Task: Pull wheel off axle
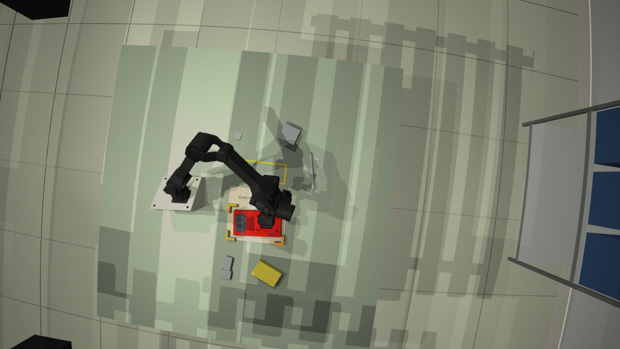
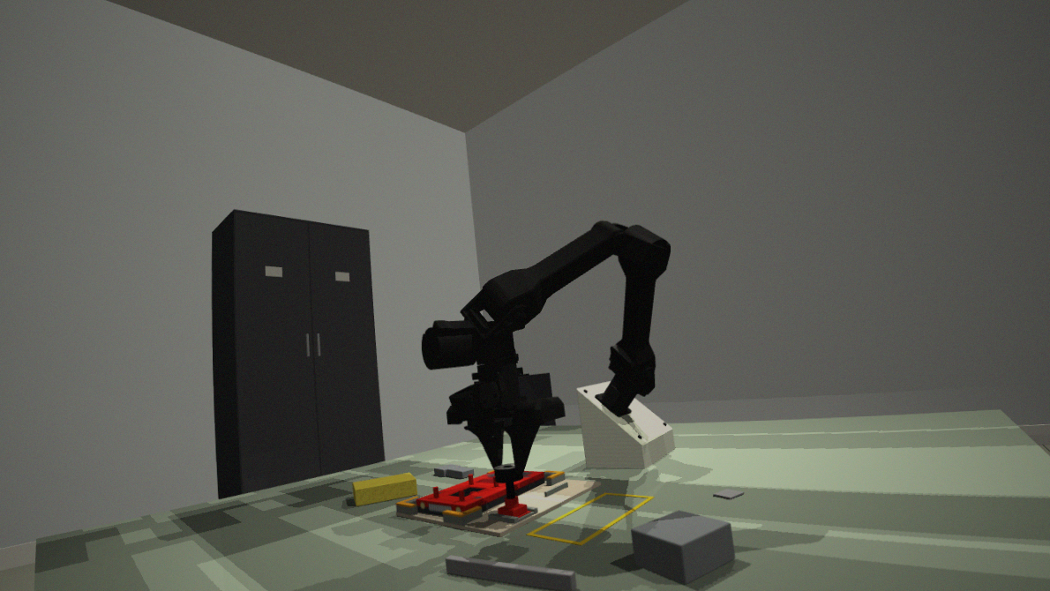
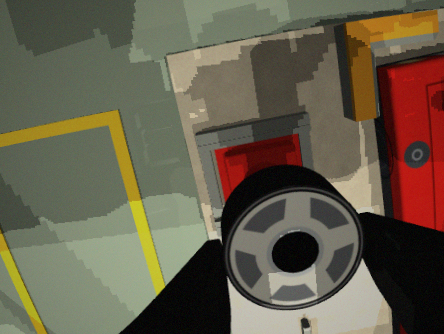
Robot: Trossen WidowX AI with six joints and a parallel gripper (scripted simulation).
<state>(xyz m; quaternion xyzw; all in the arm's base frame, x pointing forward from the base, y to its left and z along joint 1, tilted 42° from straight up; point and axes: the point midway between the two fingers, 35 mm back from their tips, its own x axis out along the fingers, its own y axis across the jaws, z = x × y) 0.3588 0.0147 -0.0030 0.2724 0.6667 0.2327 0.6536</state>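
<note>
My gripper [image 2: 506, 468] [image 3: 289, 240] is shut on the black-tyred wheel [image 2: 505, 473] [image 3: 295, 220], which has a grey spoked hub and lies level between the fingertips. The dark upright axle [image 2: 511, 490] rises from its red base [image 2: 512, 507] [image 3: 257, 155] directly below the wheel. No axle tip shows through the hub hole; whether the tip is still inside the bore I cannot tell. The arm hides wheel and axle in the top view. The marked area's yellow outline [image 1: 264, 162] [image 2: 555, 538] [image 3: 60, 128] lies on the table beside the board.
The pale board [image 1: 234, 192] [image 2: 580, 490] [image 3: 220, 85] carries the red car body [image 1: 248, 213] [image 3: 410, 200] with raised orange corners [image 1: 279, 241] [image 3: 362, 85]. A grey block [image 1: 289, 134] [image 2: 683, 547] and bar [image 1: 311, 171] [image 2: 510, 572] lie beyond the marked area. A yellow block [image 1: 267, 273] [image 2: 384, 489] lies on the table off the board.
</note>
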